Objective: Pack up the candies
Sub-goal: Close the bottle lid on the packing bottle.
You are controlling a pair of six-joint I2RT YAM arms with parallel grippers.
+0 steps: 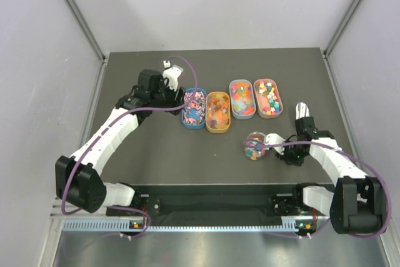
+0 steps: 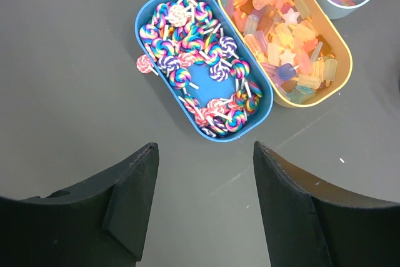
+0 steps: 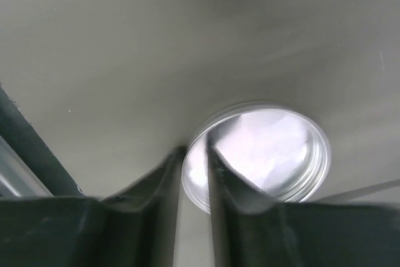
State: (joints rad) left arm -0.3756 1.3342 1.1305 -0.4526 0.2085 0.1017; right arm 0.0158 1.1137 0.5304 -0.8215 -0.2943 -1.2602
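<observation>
Four oval trays hold the candies: swirl lollipops in the blue tray [image 1: 194, 109] [image 2: 265, 114], orange-yellow gummies in the orange tray [image 1: 218, 112] [image 2: 340, 48], rainbow gummies in the grey-blue tray [image 1: 242, 99], and pastel cubes in the pink tray [image 1: 268, 97]. One lollipop [image 2: 145, 62] lies on the table beside the blue tray. A clear round jar [image 1: 255, 146] holds mixed candies. My left gripper [image 1: 172, 95] [image 2: 206, 154] is open and empty just short of the blue tray. My right gripper [image 1: 288, 161] [image 3: 195, 154] is shut on the rim of the silver lid [image 3: 269, 151].
The dark table [image 1: 156, 148] has grey walls on both sides and at the back. The trays stand in a row at mid-table. The jar stands in front of them, left of my right arm. The lid [image 1: 302, 108] is well in front of the pink tray.
</observation>
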